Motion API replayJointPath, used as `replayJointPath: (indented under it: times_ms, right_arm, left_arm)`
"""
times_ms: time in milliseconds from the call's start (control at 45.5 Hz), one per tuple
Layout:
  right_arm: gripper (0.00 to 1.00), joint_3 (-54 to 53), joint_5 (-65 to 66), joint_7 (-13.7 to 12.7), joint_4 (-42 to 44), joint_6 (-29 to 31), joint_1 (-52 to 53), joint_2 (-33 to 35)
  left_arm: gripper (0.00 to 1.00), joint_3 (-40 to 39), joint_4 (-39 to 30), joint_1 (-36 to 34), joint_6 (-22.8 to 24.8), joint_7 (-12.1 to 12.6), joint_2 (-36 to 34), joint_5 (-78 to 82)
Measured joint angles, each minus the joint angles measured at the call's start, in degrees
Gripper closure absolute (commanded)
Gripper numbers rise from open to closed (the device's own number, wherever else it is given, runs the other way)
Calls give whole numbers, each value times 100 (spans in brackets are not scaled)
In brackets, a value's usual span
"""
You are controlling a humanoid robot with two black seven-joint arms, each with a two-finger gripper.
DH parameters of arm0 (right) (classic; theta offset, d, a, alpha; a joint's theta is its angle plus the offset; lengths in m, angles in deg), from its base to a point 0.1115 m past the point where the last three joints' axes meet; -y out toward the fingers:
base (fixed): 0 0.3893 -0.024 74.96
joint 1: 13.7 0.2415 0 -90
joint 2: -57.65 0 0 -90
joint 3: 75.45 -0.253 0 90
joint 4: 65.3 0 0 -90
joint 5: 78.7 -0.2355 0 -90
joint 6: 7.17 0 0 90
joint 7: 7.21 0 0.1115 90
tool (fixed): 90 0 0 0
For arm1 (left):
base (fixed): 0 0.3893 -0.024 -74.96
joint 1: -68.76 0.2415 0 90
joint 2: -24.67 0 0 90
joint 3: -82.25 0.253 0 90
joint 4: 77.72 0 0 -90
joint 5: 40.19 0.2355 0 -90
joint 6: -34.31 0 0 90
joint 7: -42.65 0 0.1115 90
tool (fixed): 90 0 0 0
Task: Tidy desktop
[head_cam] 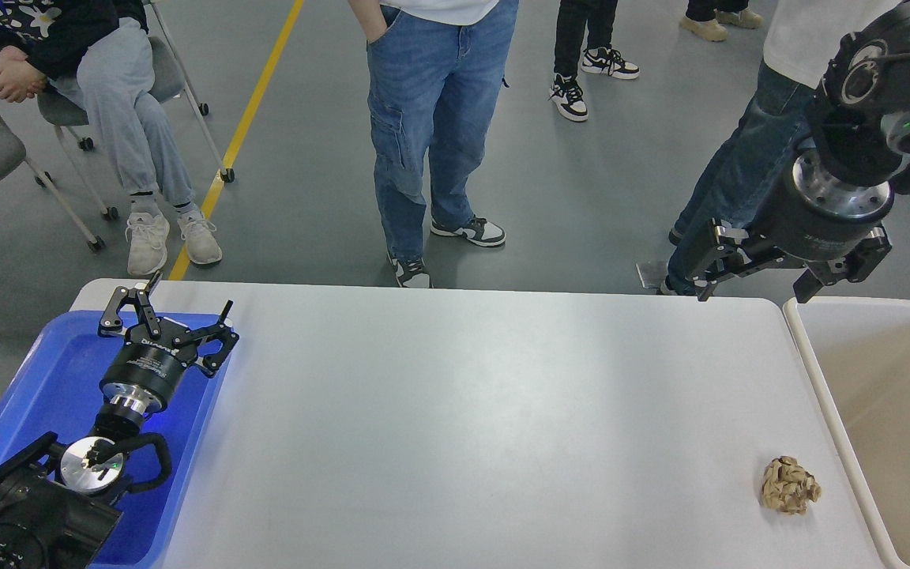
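Note:
The white-grey desktop fills the middle of the head view. A crumpled tan paper ball lies on it near the front right, close to the beige bin. My left gripper is open and empty, hovering over the far end of the blue tray. My right gripper is open and empty, held high above the desktop's far right corner, well away from the paper ball.
A blue plastic tray sits at the left edge under my left arm. A beige rimmed bin stands at the right edge. Several people stand or sit on the grey floor beyond the far edge.

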Motion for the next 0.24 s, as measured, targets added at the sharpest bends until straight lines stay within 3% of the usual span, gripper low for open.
replayJointPath:
  times_ms: [242]
  right_arm:
    - [0, 1, 1, 2, 0, 26, 6, -8]
  left_arm:
    - [0, 0, 0, 0, 0, 0, 0, 0]
